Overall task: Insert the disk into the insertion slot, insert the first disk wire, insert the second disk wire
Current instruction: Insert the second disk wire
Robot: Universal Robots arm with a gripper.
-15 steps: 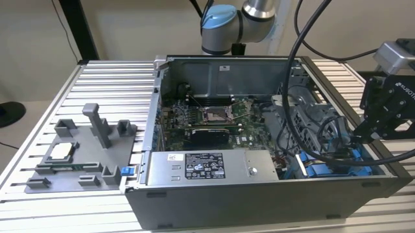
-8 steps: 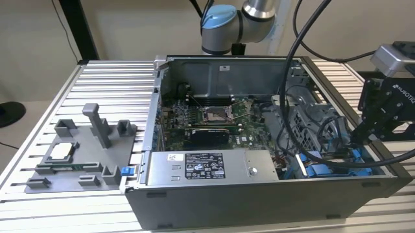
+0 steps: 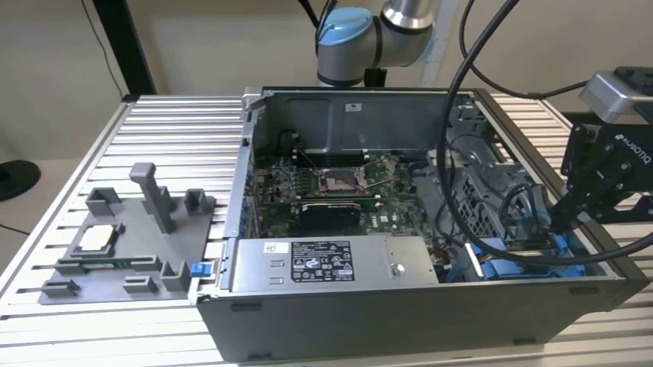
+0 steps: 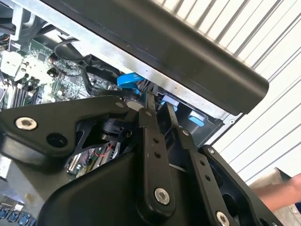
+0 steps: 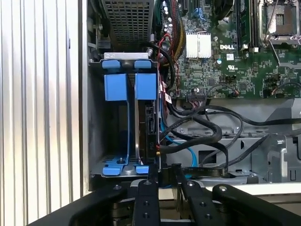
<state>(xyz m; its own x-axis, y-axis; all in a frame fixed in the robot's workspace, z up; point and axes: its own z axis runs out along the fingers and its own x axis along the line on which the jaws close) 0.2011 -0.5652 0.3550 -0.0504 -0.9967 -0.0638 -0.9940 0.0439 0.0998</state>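
The disk [image 5: 149, 129] stands on edge in the insertion slot [image 5: 117, 136], a grey metal bay with blue plastic parts, beside an empty blue carrier [image 5: 115, 87]. The disk's connector edge is bare, with no wire plugged in. A thin blue wire [image 5: 181, 143] and a thick black wire bundle [image 5: 207, 134] loop right next to it. My gripper [image 5: 165, 172] hangs over the bay's end, just beside the disk and above those wires. In the exterior view the gripper [image 3: 559, 218] reaches down into the case's front corner, at the exterior view's right, over the blue bay [image 3: 515, 266]. A blue wire piece [image 4: 128, 80] lies just past the gripper [image 4: 157, 104].
The open computer case holds a motherboard [image 3: 326, 187], a grey power-supply box [image 3: 337, 264] and a perforated cage [image 5: 128, 21]. A grey fixture [image 3: 122, 245] sits on the slatted table at the exterior view's left. A person's hand [image 4: 280, 195] shows beside the case.
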